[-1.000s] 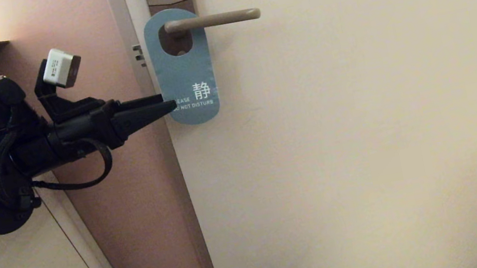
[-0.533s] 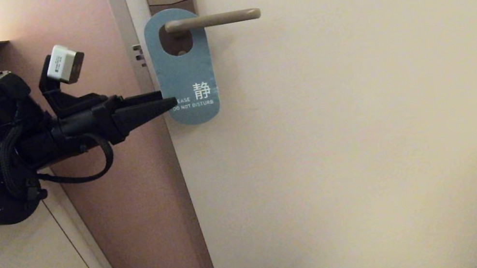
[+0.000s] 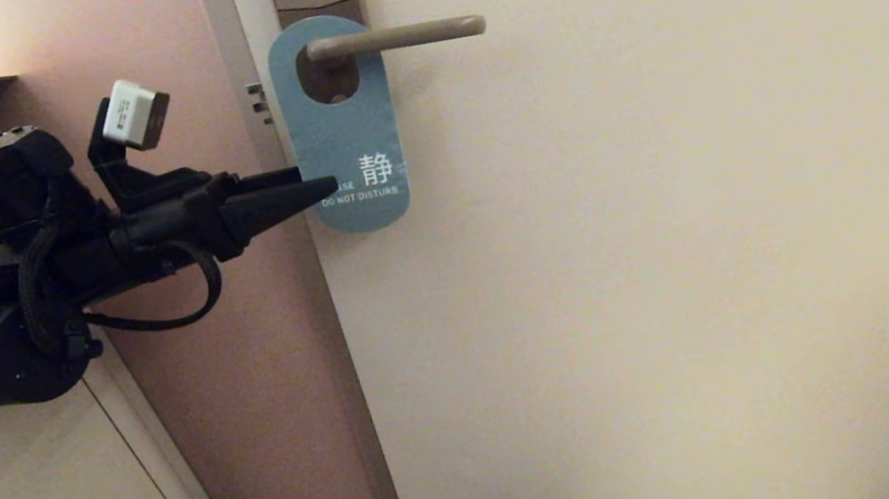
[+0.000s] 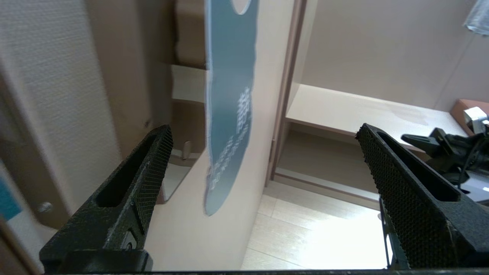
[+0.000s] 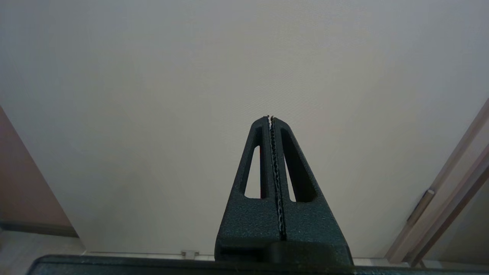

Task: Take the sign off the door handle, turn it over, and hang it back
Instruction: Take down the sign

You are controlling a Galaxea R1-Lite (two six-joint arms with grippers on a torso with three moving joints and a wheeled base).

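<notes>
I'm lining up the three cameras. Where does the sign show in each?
Head view: the sign hangs blue side out from the door handle, top centre, with the left gripper at its lower edge.
Left wrist view: sign seen at a steep angle, between the open fingers.
Right wrist view: not in it; only the shut right gripper.
Shared landmark: the sign's white lettering.

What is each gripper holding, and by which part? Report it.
Nothing. The left gripper is open around the sign's lower edge; the right gripper is shut, empty.

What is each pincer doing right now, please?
Left pincer: open, straddling the sign's lower edge, not gripping.
Right pincer: closed, empty, facing the door.
</notes>
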